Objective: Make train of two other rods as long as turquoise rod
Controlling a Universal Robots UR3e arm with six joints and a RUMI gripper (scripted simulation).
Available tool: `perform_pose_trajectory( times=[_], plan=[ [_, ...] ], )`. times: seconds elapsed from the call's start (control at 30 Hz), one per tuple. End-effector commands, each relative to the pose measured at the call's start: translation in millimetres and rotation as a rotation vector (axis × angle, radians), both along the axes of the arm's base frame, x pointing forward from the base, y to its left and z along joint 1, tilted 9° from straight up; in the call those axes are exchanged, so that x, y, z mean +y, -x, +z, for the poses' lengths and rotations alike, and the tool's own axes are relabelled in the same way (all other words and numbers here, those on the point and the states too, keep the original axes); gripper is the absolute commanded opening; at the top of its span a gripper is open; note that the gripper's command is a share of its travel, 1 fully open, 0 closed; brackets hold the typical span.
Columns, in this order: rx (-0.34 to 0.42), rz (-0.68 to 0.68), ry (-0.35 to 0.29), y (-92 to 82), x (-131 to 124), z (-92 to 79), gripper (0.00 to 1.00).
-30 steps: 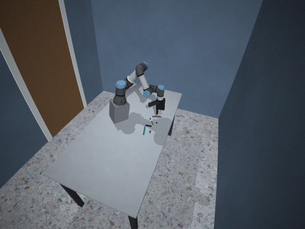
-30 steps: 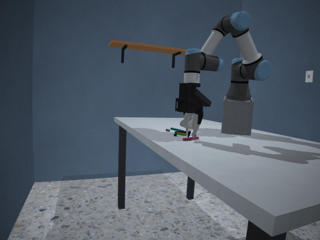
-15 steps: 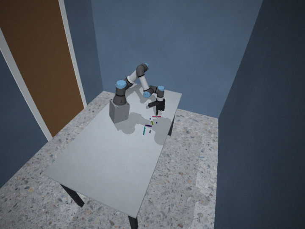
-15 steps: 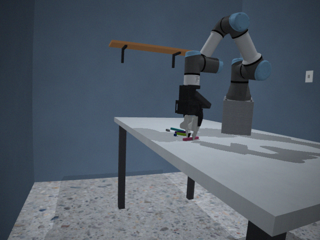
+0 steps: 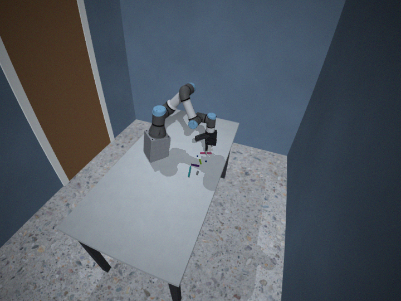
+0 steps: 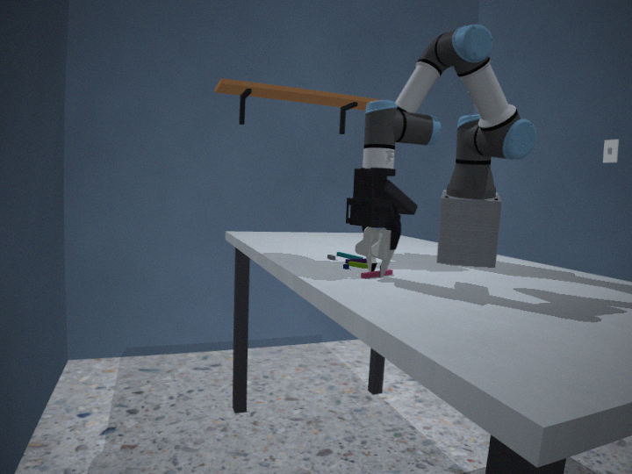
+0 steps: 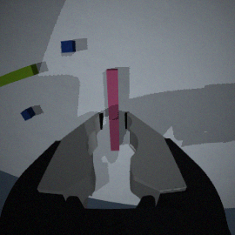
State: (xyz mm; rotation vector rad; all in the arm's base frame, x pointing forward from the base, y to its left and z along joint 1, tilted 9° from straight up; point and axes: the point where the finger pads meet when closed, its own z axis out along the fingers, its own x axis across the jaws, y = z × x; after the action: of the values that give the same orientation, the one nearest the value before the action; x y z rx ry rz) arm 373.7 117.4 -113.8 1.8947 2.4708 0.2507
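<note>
The pink rod lies flat on the table, lengthwise between the fingers of the claw, which stands partly open, a slim gap on either side. In the wrist view, one blue rod lies toward 11 o'clock, another blue rod toward 9, and the lime rod between 9 and 10. In the top view, the purple rod, turquoise rod and grey rod lie toward 7. The step appears to be grasping pink (nine, wanting one blue to make ten): close evenly, pads parallel to its sides; uneven contact could twist it.
</note>
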Motion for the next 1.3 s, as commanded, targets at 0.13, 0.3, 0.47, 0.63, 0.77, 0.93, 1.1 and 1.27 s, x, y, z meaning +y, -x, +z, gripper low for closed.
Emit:
perform_pose_trajectory(
  times=[0.13,0.3,0.47,0.63,0.77,0.93,1.1,1.27],
  plan=[
    [-0.002,0.0,0.0,-0.8,-0.1,0.6,0.14],
    [-0.002,0.0,0.0,-0.8,-0.1,0.6,0.14],
    [-0.002,0.0,0.0,-0.8,-0.1,0.6,0.14],
    [-0.002,0.0,0.0,-0.8,-0.1,0.6,0.0],
    [-0.002,0.0,0.0,-0.8,-0.1,0.6,0.0],
    [-0.002,0.0,0.0,-0.8,-0.1,0.6,0.0],
    [-0.002,0.0,0.0,-0.8,-0.1,0.6,0.0],
    [-0.002,0.0,0.0,-0.8,-0.1,0.6,0.0]
  ],
)
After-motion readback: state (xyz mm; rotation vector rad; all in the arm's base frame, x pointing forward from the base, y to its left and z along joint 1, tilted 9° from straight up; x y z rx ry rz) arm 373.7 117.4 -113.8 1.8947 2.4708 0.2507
